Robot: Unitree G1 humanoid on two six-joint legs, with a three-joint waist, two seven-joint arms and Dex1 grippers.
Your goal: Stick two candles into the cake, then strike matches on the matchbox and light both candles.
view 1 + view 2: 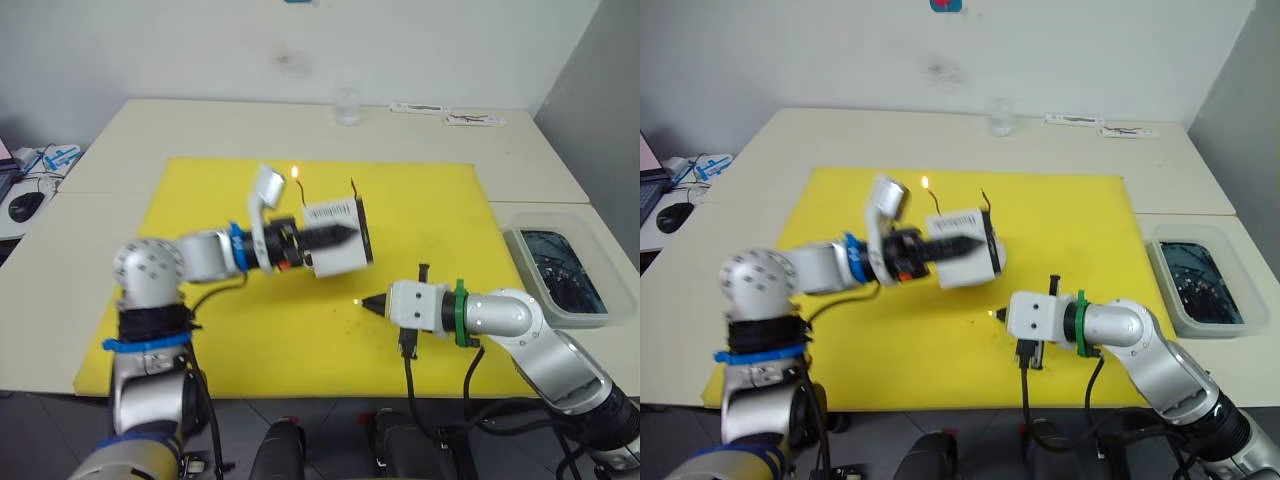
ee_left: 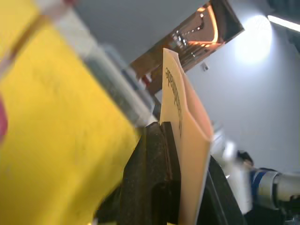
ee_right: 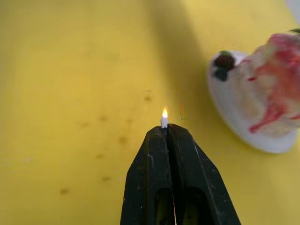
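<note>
Right gripper (image 3: 167,127): clamped on lit match (image 3: 164,121), flame forward, near cake (image 3: 262,101).
Left gripper (image 1: 340,235): pinching matchbox (image 1: 335,240), lifted clear.
Candles (image 1: 296,185): apparently one burning, one unlit.

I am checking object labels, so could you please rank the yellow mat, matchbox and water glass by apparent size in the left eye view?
1. yellow mat
2. matchbox
3. water glass, though it stands farther from the camera.

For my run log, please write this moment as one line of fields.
left gripper: shut on matchbox, raised | right gripper: shut on lit match | one candle burning | cake: on yellow mat
</note>
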